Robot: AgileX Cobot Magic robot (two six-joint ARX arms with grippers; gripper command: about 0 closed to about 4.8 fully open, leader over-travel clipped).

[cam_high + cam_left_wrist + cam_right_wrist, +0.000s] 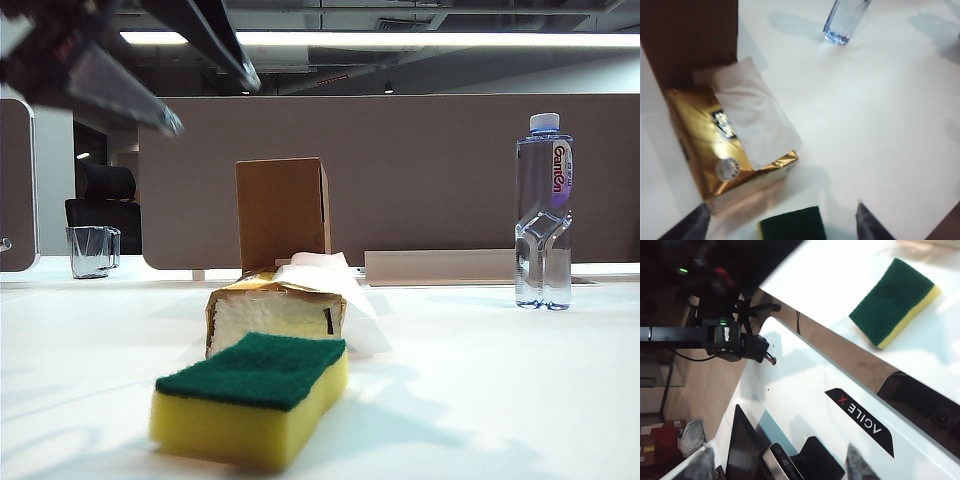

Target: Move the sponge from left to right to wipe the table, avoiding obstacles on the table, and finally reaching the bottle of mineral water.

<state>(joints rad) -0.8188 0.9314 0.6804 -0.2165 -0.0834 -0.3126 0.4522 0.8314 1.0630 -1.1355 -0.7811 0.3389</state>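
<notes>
Fingers of the left gripper (782, 222) and right gripper (777, 465) stand apart, empty; the left hangs at the exterior view's upper left, above the yellow-and-green rectangular foam sponge (255, 398) on the white table (500, 380).

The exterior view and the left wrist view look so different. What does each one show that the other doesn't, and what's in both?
Only the exterior view shows the clear glass mug, the bottle's white cap and Ganten label, and the left gripper hanging high at upper left.

Only the left wrist view shows the tissue pack's gold top from above, and that gripper's open fingertips over the sponge.

Both show the sponge, tissue pack, cardboard box, bottle base and white table. The right gripper appears in neither.
</notes>
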